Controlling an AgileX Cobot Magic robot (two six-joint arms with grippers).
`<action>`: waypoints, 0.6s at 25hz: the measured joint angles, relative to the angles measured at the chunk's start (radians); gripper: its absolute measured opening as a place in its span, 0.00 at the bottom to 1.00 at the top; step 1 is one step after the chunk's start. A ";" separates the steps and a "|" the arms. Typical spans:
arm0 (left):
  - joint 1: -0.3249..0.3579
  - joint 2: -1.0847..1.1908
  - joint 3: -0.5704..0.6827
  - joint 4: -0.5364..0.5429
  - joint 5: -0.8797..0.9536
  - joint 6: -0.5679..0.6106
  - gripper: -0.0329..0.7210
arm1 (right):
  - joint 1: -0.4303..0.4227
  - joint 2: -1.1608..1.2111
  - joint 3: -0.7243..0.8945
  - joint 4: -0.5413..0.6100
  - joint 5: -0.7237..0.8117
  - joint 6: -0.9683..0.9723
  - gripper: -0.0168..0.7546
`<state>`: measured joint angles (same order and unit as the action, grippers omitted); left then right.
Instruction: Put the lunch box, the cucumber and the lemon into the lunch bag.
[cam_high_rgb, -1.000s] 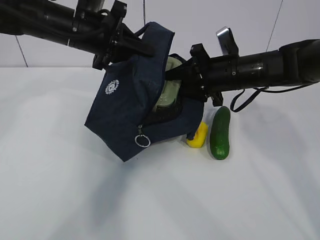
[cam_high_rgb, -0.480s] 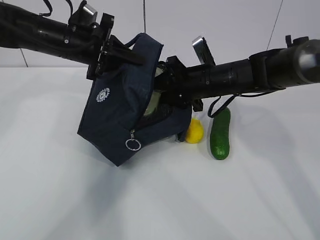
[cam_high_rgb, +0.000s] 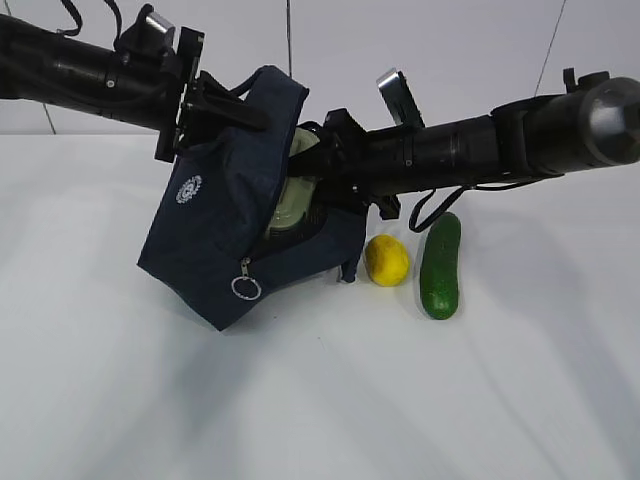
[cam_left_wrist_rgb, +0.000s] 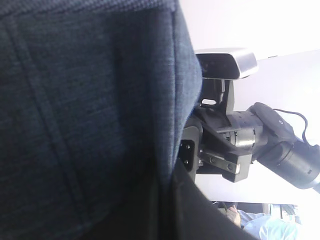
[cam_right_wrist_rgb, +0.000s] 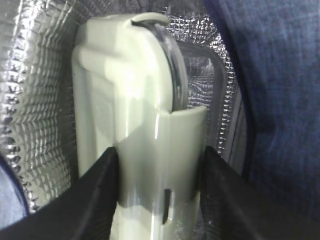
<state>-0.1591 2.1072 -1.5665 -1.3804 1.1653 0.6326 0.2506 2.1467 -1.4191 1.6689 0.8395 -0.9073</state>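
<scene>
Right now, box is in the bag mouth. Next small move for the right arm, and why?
Probably open the right gripper and back out: its fingers clamp the lunch box, already inside the foil-lined lunch bag held up by the left gripper.

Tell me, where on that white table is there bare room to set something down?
The table is bare across the whole front, below the lunch bag, and along the right past the cucumber. A narrow strip shows between the lemon and cucumber. It is crowded at the bag's mouth, where the right hand holds the lunch box inside.
</scene>
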 joint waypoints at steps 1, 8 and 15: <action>0.000 0.000 0.000 0.000 0.000 0.000 0.03 | 0.000 0.000 0.000 0.000 -0.002 0.000 0.50; 0.000 0.000 0.000 -0.004 0.000 0.000 0.03 | 0.005 0.000 0.000 0.001 -0.008 -0.002 0.50; 0.000 0.000 0.000 -0.041 0.000 0.000 0.03 | 0.007 0.006 0.000 0.011 -0.010 0.013 0.50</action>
<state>-0.1591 2.1072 -1.5665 -1.4214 1.1653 0.6326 0.2579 2.1525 -1.4191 1.6798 0.8296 -0.8944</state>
